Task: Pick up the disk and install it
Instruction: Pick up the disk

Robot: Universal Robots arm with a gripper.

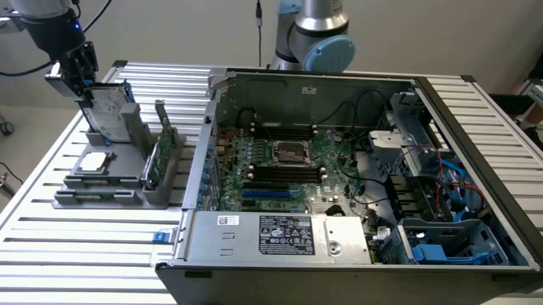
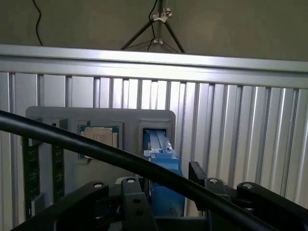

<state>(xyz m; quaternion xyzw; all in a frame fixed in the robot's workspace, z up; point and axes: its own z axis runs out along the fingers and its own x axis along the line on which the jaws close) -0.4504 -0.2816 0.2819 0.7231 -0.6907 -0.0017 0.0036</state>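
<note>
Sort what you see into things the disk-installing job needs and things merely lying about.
Belongs to the job: disk standing in the grey holder; open jaws either side of it; open computer case.
Just lying about: CPU chip; green circuit card, both in the same holder.

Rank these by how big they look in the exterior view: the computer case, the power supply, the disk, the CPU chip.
Largest to smallest:
1. computer case
2. power supply
3. disk
4. CPU chip
The grey holder hides the disk's lower part, but the order is still plain.
</note>
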